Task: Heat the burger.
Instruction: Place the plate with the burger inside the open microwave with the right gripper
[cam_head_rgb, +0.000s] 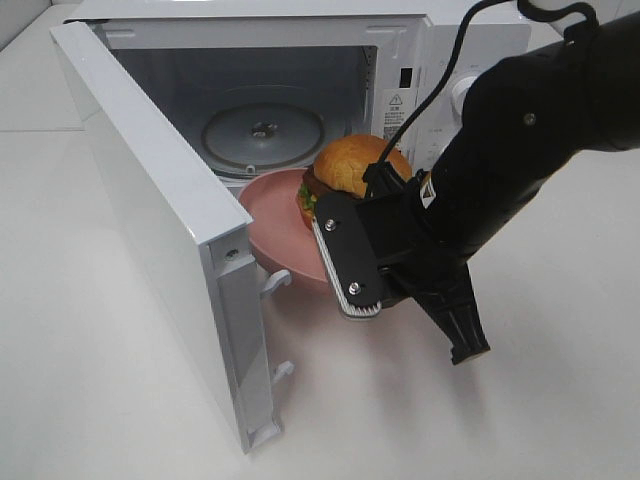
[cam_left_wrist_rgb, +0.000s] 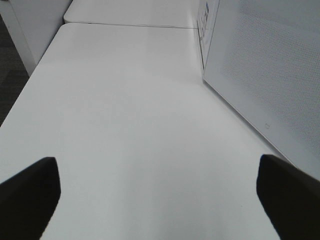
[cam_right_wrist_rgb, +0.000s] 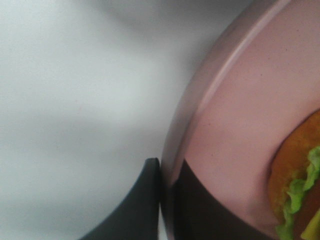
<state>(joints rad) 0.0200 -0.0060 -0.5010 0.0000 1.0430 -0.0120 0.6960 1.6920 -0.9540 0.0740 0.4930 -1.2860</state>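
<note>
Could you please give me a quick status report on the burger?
Left hand open above table. Right hand shut on pink plate rim. Burger on plate at microwave mouth, not on turntable yet. Door open, nothing blocking.

White table (cam_head_rgb: 100, 400), open-doored white microwave (cam_head_rgb: 260, 80) directly on it

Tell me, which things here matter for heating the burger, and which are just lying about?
In the job: burger, pink plate under it, right end effector shut on the plate's rim, open microwave, its turntable.
Not in it: white table, left end effector open above it, holding nothing.
</note>
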